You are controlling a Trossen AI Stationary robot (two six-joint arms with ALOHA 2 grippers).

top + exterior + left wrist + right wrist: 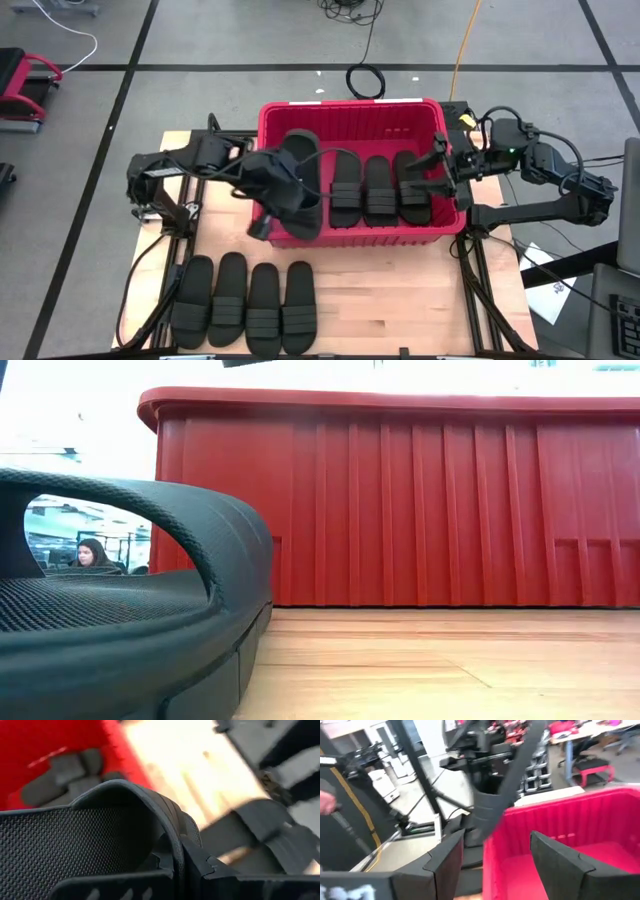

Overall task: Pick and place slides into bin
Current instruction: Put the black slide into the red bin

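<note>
Roughly half the work is judged done. Eight slides are counted in all: three lie side by side inside the bin [272,120], toward its right half; one slide [296,190] is held clenched in the left claw [268,190] over the bin's left half, tilted and not yet let go; four slides [245,306] are lined up in a row on the bench [400,300], in front of the bin and to its left. One bin is seen. The right claw [446,163] is partly open and holds nothing; it is poised at the bin's right rim. By this reckoning, the carried slide is to be dropped, then the four on the bench are left to be fetched.
</note>
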